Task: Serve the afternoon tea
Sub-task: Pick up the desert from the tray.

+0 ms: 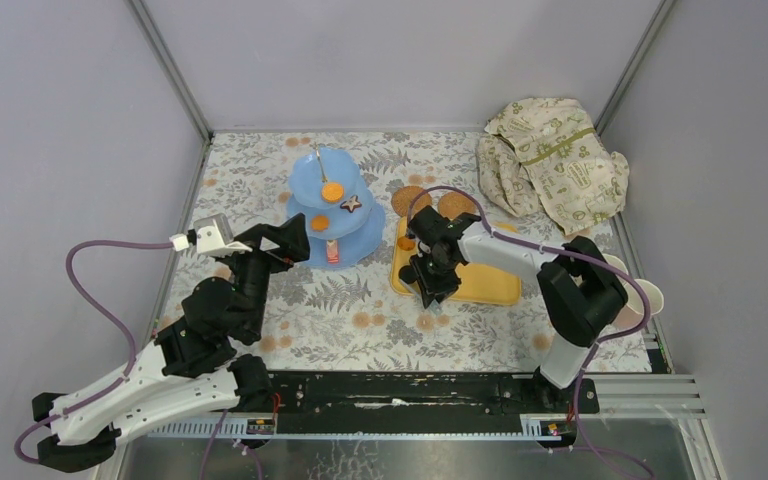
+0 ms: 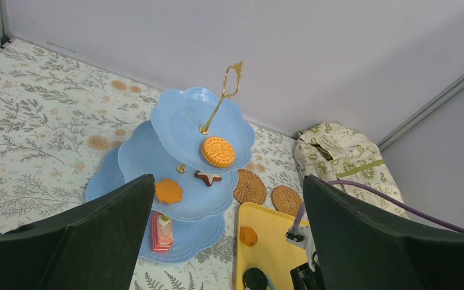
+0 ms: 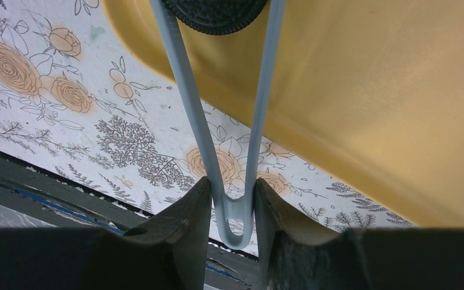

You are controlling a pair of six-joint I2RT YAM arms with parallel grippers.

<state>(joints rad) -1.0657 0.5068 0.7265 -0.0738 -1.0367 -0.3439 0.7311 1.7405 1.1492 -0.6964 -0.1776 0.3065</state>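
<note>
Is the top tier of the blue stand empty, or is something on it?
Not empty. The left wrist view shows one round orange biscuit lying flat on the top tier.

light-blue three-tier stand (image 1: 335, 215), yellow tray (image 1: 490, 285) just right of it, two woven coasters (image 1: 408, 197) behind tray

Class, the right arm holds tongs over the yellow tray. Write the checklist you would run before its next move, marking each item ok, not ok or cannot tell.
1. Right gripper shut on the tongs: ok.
2. Tongs pinching the dark biscuit: ok.
3. Biscuit lifted clear of the yellow tray: cannot tell.
4. Bare room on the top tier of the blue stand: ok.
5. Left gripper open, holding nothing: ok.
</note>
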